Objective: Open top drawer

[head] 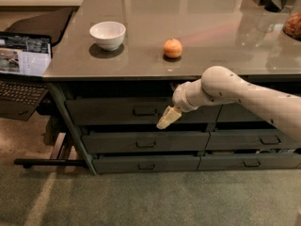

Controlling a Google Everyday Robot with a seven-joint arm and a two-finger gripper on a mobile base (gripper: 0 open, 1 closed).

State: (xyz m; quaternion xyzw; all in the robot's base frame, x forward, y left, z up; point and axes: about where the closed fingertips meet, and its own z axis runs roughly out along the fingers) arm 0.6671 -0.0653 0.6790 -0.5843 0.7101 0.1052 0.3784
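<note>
Pincer (168,118) sat in front of the top drawer (103,111), low on its front panel, tip angled down and to the left. It was just right of the drawer's small dark bail handle (145,111) and not on it. Couldn't tell whether the pincer was released or clenched; it read as one cream wedge. Couldn't tell either whether it touched the panel.

The arm (244,95) came in from the right, its wrist just above and right of the pincer, under the bench (141,60) edge.

The top drawer was the uppermost of the left stack, right below the bench overhang, with its upper edge in shadow. The front looked pushed in. Directly below the pincer were the middle drawer (117,142) and then the bottom drawer (117,164), with the same handle type. To the right of the pincer, the arm partly covered a second stack of drawers (244,140).

On the bench, up and left of the pincer, stood a white bowl (107,35). Almost straight above it was a small orange fruit (172,48), well apart from the bowl.

Far left of the pincer, beside the bench, was an open laptop (23,65) with its screen lit. The screen showed text and images, too small to read. Nothing else carried legible writing or branding.
</note>
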